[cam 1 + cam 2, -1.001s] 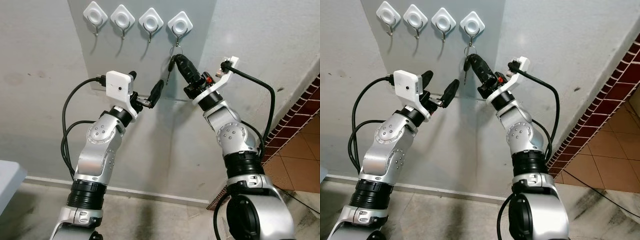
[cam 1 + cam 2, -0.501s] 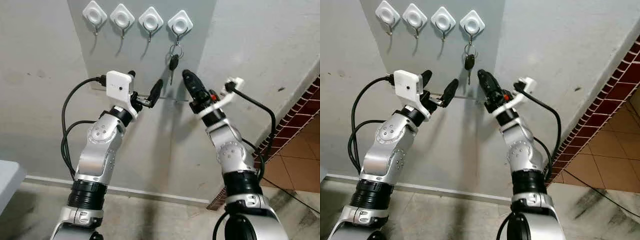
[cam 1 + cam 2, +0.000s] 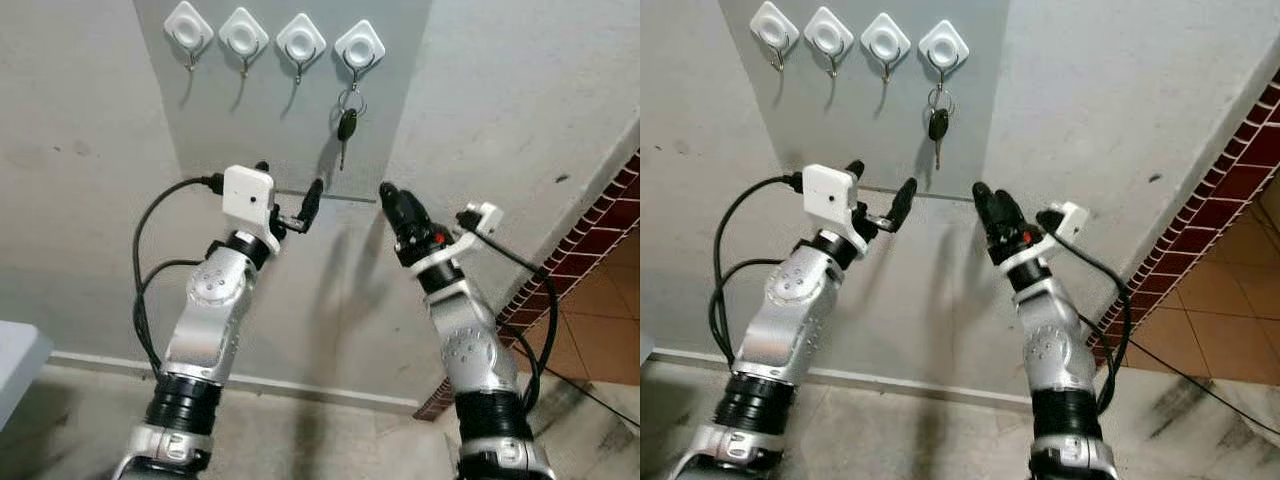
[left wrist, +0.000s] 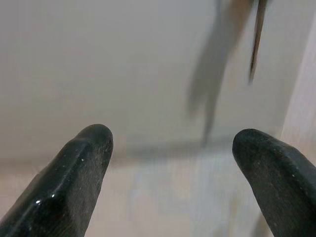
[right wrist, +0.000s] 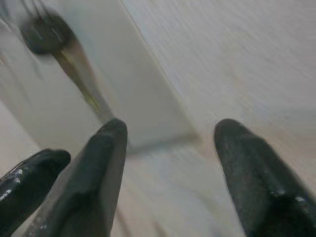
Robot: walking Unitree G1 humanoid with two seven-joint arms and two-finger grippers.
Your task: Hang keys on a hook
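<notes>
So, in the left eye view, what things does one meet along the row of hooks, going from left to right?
first hook → second hook → third hook → fourth hook, with the keys hanging from it.

A pale grey painted wall carries a darker grey rectangular panel. Red-brown brick tiling edges the wall's right side, above an orange tiled floor. Grey concrete floor lies below.
</notes>
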